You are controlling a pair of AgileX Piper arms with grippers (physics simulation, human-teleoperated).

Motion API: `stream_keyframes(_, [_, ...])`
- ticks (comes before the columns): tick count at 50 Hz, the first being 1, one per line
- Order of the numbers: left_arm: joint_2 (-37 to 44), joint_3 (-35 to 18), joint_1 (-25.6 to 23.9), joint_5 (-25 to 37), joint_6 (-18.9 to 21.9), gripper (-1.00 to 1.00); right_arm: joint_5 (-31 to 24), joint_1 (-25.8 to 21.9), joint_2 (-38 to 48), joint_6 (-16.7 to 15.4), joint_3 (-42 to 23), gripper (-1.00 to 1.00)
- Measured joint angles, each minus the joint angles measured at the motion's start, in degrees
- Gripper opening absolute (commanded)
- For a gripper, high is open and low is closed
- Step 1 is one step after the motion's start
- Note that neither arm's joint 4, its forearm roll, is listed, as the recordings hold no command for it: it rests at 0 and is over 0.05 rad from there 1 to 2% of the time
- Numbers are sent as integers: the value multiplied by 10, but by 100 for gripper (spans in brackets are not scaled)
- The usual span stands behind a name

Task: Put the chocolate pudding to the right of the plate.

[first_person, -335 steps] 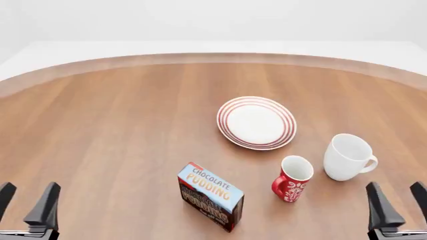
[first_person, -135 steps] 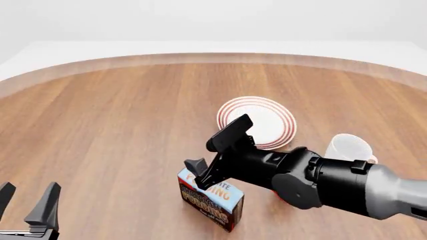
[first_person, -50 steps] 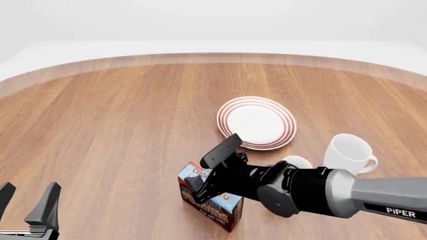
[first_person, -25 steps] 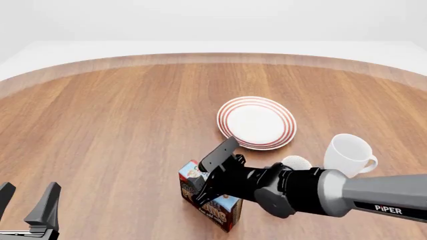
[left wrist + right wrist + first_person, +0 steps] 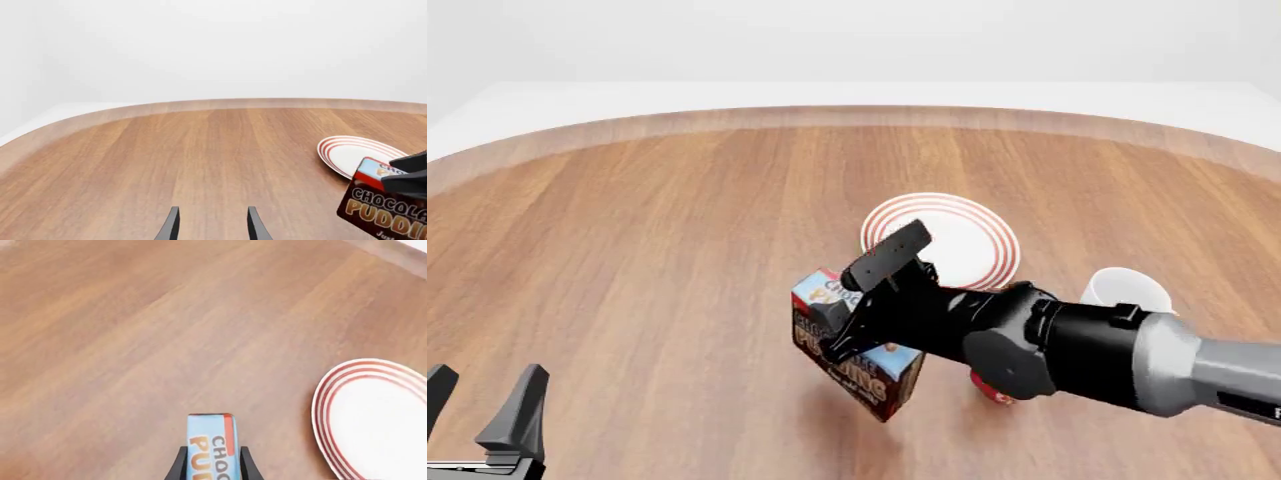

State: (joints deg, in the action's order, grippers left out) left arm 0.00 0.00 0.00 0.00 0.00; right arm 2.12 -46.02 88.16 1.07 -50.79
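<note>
The small rectangular chocolate pudding carton [image 5: 857, 345], with light blue top, orange letters and dark brown sides, is in the lower middle of the front view, between the two black fingers of the right gripper [image 5: 868, 300]. In the right wrist view the fingers press on both narrow sides of the carton [image 5: 211, 446], so this gripper is clamped on it. A soft shadow lies under the carton on the brown wooden table [image 5: 654, 250], and I judge that the carton is lifted, not standing on the wood. Its long axis runs from upper left to lower right in the front view, a little tilted.

The round white plate with red rings at the rim [image 5: 974, 245] is just above and right of the carton in the front view, partly behind the black arm. The place for the carton is at the right of this plate, so the coming move must go toward the right side of the frame, past the plate. There the plain white mug [image 5: 1128, 290] stands near the plate, and a small red thing [image 5: 985, 385] shows under the arm; it is too hidden to name. I judge the free space there as wide.

The left gripper [image 5: 481, 415] waits in the lower left corner, well apart, with its fingers spread and nothing between them.
</note>
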Motion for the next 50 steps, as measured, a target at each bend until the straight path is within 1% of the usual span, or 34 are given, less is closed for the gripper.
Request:
stream_keyframes(10, [0,0,0,0,0,100,-86,40,-72,-35,-96,-100])
stream_keyframes(15, [0,0,0,0,0,100,-129,76,-84,-51,-168,-100])
stream_keyframes(24, [0,0,0,0,0,100,-200,167,-53,-66,-327,-100])
stream_keyframes(30, [0,0,0,0,0,100,-233,225,-17,-69,-415,-100])
stream_keyframes(35, [0,0,0,0,0,100,-250,271,16,-67,-471,-100])
stream_keyframes(40, [0,0,0,0,0,100,-254,316,48,-62,-506,-100])
stream_keyframes(44, [0,0,0,0,0,100,-246,351,70,-58,-515,-100])
stream_keyframes(50, [0,0,0,0,0,100,-219,401,102,-54,-506,-100])
